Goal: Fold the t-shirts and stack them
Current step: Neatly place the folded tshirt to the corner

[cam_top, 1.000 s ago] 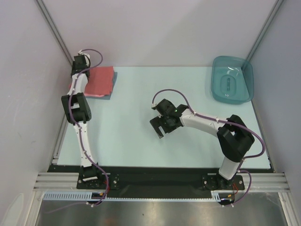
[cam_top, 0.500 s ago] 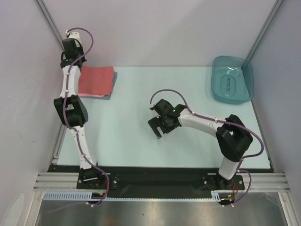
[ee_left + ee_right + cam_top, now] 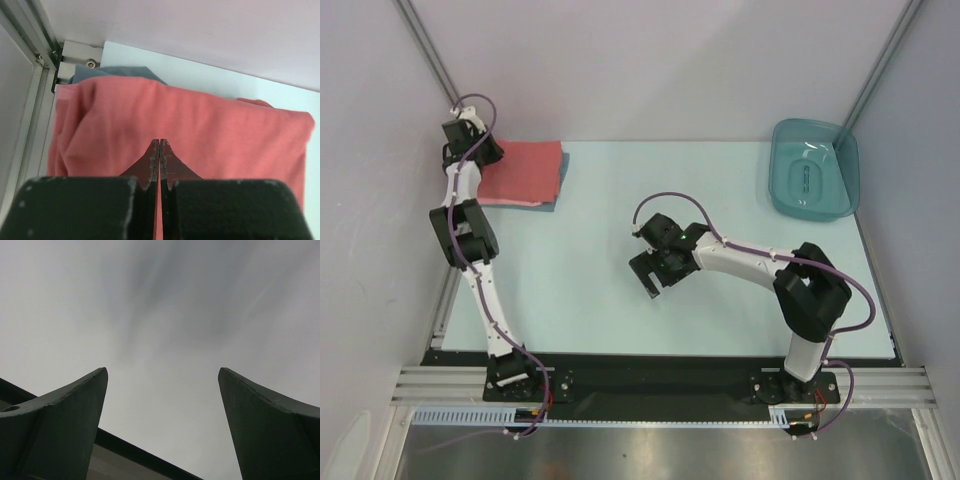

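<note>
A stack of folded t-shirts [image 3: 527, 172] lies at the table's far left corner. On top is a pink-red shirt [image 3: 210, 125], and a grey-blue shirt [image 3: 112, 74] peeks out beneath its far-left edge. My left gripper [image 3: 480, 150] hovers over the stack's left edge. In the left wrist view the left gripper [image 3: 159, 142] is shut, its jaws pressed together with nothing between them. My right gripper [image 3: 651, 275] hangs above the middle of the table, away from the shirts. In the right wrist view the right gripper [image 3: 162, 371] is open and empty, facing the bare table top.
A teal translucent tub [image 3: 813, 168] stands at the far right corner of the pale table [image 3: 620, 190]. A metal frame rail [image 3: 30, 30] and the side wall run close along the stack's left side.
The left gripper has shut over the stack's left edge, with the shirts left lying. The right arm has drifted slightly left.
</note>
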Controlling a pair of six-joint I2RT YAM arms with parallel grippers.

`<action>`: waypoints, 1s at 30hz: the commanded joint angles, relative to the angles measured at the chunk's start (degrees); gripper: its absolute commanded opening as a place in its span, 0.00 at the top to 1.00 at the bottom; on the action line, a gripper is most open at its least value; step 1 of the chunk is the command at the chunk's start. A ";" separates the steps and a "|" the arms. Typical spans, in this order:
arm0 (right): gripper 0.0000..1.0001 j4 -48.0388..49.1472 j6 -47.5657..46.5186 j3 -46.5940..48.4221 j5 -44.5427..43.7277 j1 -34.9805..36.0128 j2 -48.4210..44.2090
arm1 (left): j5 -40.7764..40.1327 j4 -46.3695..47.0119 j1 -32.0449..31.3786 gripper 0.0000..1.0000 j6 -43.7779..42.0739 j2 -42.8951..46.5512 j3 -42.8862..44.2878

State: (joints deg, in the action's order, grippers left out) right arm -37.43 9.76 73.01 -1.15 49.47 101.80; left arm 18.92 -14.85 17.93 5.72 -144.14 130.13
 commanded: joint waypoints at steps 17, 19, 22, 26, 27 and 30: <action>0.02 -2.21 3.16 7.41 -0.26 2.29 3.58 | 2.26 11.59 3.86 1.00 13.36 -6.71 7.26; 0.02 -1.77 4.30 6.88 -0.08 2.38 3.14 | 1.92 13.71 3.51 1.00 12.66 -3.80 2.16; 0.02 -0.37 5.88 6.44 0.09 2.47 2.53 | 1.65 12.40 3.16 0.98 12.83 0.60 0.57; 0.01 1.92 7.11 6.35 -0.43 2.03 0.08 | 1.48 10.02 2.11 0.87 15.02 5.78 0.66; 0.01 2.18 7.38 6.27 -0.78 1.94 -0.63 | 1.04 9.50 1.41 0.84 15.20 7.71 0.57; 0.01 2.98 7.91 5.82 -0.87 0.98 -3.35 | 1.03 8.00 0.00 0.70 17.74 10.45 0.13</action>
State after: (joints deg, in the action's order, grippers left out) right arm -37.06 15.90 78.19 -1.13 51.18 104.12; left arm 19.97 -7.51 20.01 20.40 -143.22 129.75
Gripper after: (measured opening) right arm 0.989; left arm 0.257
